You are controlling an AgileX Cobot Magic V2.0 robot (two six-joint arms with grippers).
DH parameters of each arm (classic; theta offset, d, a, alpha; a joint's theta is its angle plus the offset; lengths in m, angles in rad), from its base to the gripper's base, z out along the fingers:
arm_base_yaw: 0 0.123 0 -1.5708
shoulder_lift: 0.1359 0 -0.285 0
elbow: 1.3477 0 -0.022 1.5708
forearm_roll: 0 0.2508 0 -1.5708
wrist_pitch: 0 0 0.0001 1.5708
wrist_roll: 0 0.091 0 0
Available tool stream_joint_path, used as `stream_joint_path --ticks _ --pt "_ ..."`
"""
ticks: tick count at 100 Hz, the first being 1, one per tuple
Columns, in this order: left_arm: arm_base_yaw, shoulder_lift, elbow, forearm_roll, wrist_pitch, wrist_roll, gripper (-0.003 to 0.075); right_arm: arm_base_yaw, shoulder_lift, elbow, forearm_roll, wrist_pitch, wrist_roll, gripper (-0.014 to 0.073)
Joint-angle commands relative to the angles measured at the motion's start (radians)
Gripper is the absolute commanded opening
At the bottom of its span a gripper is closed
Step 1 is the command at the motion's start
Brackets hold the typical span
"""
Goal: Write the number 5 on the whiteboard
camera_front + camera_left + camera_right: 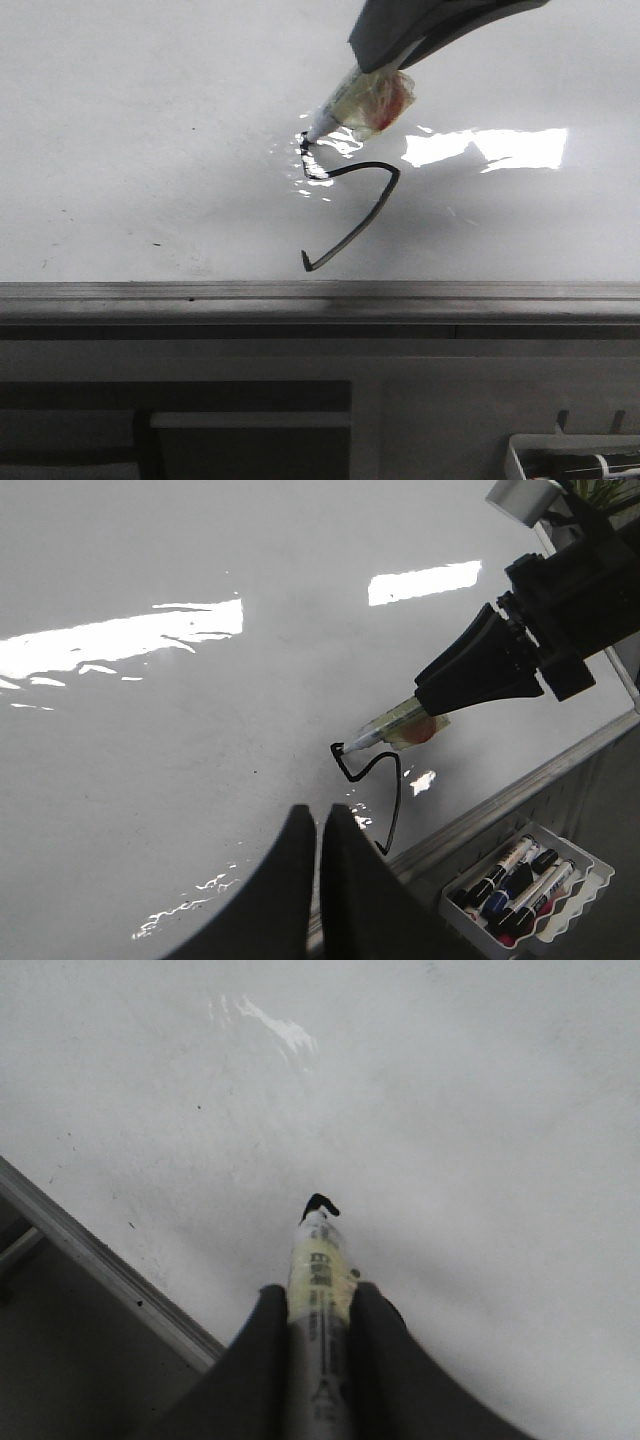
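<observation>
Front view: right gripper (pixel 385 55), clamped on a tilted marker (pixel 358 103), presses its tip at the number 5 (pixel 350 205) mid-frame on the whiteboard (pixel 150 130) to finish the top; left gripper (pixel 320 825) idles closed, empty.

A lab or office bench: whiteboard (pixel 150 130) (metal-railed) with a marker tray (pixel 530 885) beside it.
</observation>
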State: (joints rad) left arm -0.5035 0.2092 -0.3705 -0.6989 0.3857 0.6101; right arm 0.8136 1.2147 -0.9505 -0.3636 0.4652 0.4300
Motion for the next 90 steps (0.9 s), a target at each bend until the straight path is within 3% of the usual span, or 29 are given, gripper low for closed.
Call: stream_joint_path --ticks 1,19,38,57,77,90 --pt "0.002 0.007 -0.027 -0.025 -0.058 -0.006 -0.002 -0.015 -0.009 -0.034 -0.041 -0.029 -0.002 -0.004" --pt "0.002 0.007 -0.027 -0.025 -0.058 -0.006 -0.002 -0.015 -0.009 -0.034 -0.086 0.059 0.027 -0.004" --pt "0.002 0.007 -0.027 -0.025 -0.056 -0.006 -0.002 -0.015 -0.023 -0.034 -0.211 0.179 0.163 -0.004" --pt "0.002 0.007 -0.027 -0.025 -0.056 -0.006 -0.002 -0.015 -0.047 -0.034 -0.231 0.243 0.173 -0.004" --pt "0.002 0.007 -0.027 -0.025 -0.056 -0.006 -0.002 -0.015 -0.053 -0.035 -0.249 0.211 0.173 -0.0041" --pt "0.002 0.007 -0.027 -0.025 -0.056 -0.006 -0.0019 0.022 -0.131 -0.038 -0.247 0.076 0.173 -0.0041"
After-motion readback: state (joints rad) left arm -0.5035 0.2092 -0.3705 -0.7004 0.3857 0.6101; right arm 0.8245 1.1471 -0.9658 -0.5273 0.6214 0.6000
